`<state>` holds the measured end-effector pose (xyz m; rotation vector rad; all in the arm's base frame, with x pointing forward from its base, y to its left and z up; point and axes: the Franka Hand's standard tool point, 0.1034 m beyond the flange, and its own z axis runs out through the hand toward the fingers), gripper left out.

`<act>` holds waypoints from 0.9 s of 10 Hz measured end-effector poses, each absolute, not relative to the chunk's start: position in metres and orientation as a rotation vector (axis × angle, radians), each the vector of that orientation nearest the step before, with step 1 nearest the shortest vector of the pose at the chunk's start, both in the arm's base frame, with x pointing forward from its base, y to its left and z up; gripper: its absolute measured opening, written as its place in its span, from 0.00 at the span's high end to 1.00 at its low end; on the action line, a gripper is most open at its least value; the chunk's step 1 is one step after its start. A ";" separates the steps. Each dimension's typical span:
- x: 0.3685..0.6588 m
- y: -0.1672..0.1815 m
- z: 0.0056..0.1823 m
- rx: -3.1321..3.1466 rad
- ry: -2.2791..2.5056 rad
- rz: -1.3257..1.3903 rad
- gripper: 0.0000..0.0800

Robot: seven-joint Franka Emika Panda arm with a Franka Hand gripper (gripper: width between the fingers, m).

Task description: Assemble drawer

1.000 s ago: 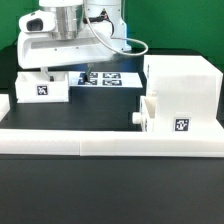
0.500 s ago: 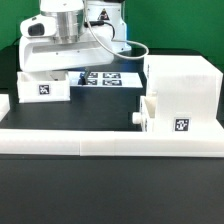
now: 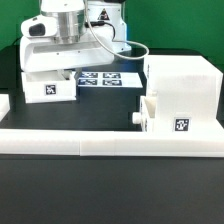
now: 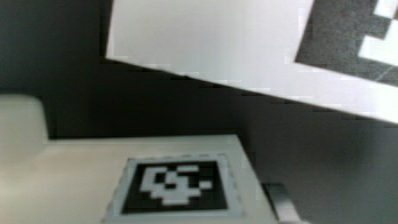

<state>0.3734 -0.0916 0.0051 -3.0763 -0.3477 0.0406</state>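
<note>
Near the table's far edge, toward the exterior view's left, the small tray (image 3: 49, 88) sits under the gripper (image 3: 55, 68), whose fingers are close together; it looks light, rigid, smooth plastic, best pinched across its thin walls.

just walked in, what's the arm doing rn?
The Panda arm's gripper is down over a small tagged white tray at the exterior view's left; whether it grips it can't be told. The large cube casing sits at the right with another small knobbed tray in its left side. The marker board lies behind, the long white rail in front.
</note>
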 end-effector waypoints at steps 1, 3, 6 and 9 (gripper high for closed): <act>0.373 -0.092 0.005 -3.076 -0.348 0.040 0.95; 0.373 -0.092 0.005 -3.076 -0.348 0.040 0.95; 0.375 -0.090 0.007 -3.076 -0.361 0.036 0.95; 0.396 -0.062 0.030 -3.052 -0.488 0.032 0.95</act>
